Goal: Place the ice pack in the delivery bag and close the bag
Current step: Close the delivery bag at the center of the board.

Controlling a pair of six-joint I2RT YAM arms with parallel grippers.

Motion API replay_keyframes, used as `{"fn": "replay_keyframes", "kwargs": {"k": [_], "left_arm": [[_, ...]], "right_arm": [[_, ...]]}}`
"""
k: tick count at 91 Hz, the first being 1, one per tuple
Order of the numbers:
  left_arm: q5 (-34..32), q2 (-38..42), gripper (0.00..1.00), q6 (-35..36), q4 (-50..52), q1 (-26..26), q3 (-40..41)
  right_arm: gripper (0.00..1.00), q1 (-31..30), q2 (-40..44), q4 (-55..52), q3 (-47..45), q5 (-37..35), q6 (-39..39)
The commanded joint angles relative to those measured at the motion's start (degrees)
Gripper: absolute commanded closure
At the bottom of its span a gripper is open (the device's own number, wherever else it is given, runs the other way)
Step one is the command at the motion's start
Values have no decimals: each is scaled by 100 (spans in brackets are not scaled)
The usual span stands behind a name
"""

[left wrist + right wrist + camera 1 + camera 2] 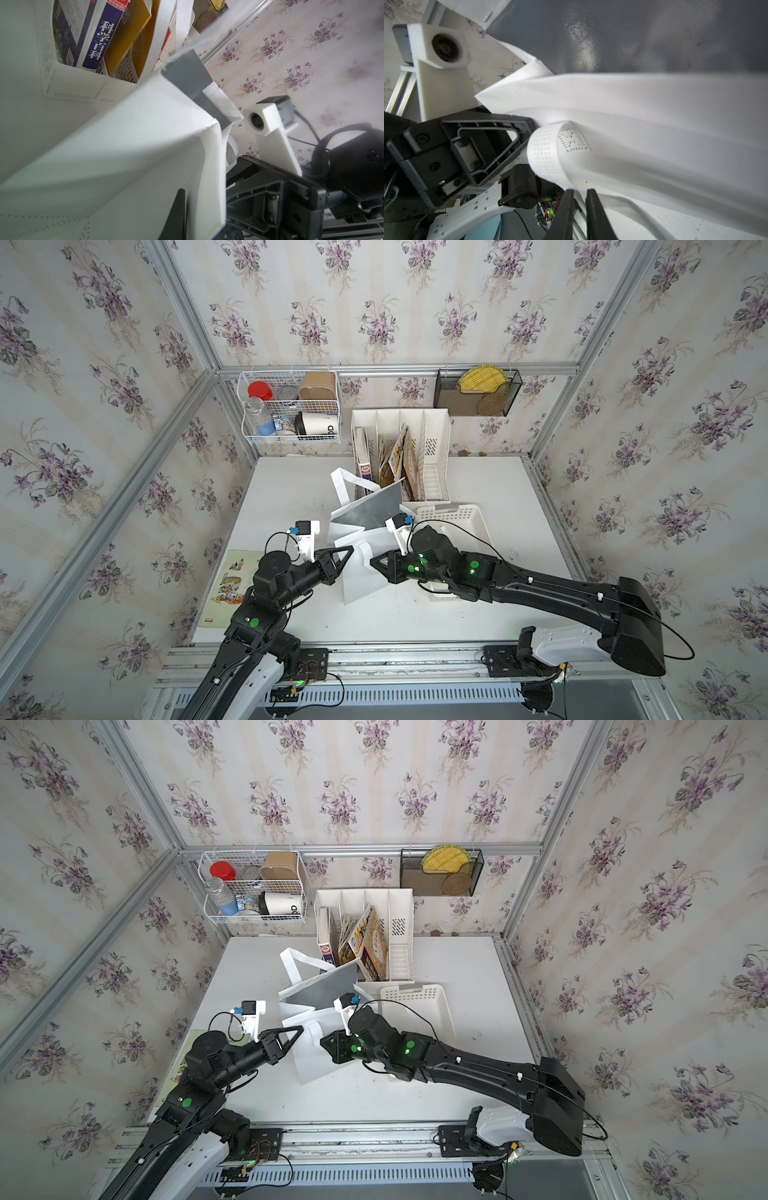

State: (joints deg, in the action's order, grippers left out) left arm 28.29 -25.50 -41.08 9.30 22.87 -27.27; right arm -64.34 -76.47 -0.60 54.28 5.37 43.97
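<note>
The delivery bag stands slumped mid-table, white outside, with its silver lining showing at the mouth. My left gripper is shut on the bag's left rim. In the left wrist view one black finger presses flat against the white fabric. My right gripper meets the bag's near strap handle from the right. In the right wrist view its jaws stand almost together, closing on the strap handle. The ice pack is out of view.
A white perforated basket sits under my right arm. Behind the bag stands a white file organizer with books. A wire basket and a black mesh holder hang on the back wall. A picture book lies at the table's left edge.
</note>
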Motion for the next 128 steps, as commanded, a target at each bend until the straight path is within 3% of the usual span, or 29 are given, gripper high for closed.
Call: {"fn": "replay_keyframes", "kwargs": {"k": [1, 56, 76, 82, 105, 128], "left_arm": [[-77, 66, 90, -96, -57, -2, -6], [111, 90, 95, -251, -266, -2, 137], [-12, 190, 98, -189, -140, -2, 199], [-57, 249, 98, -206, -113, -2, 214], [-170, 336, 99, -121, 123, -2, 169], [-113, 416, 99, -123, 126, -2, 183]], "right_arm": [[97, -7, -40, 261, -92, -92, 22], [100, 5, -402, 274, -498, -576, 17], [100, 87, -231, -619, -160, -680, 88], [94, 94, 50, -762, -237, -780, 80], [54, 90, 1428, -970, -497, -495, 59], [35, 88, 1868, -2596, 641, -1642, 339]]}}
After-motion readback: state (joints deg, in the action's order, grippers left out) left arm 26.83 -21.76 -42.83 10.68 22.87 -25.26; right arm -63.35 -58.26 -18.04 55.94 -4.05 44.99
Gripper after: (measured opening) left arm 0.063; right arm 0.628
